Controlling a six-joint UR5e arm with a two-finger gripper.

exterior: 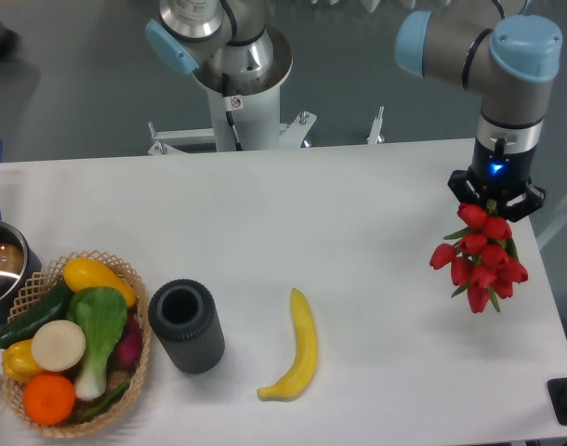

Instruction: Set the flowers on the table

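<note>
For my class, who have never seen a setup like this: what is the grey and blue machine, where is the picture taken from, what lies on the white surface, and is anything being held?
The grey and blue machine is a robot arm with joints like an elbow. At its tip is a two-finger pincer, shut on a bunch of red tulip flowers, which hang head down at the right of the table. There is one picture, taken by a fixed camera looking down from the front. On the table lie a banana, a dark cylinder cup and a wicker basket of vegetables and fruit. A pot sits at the left edge. Whether the flowers touch the table cannot be told.
</note>
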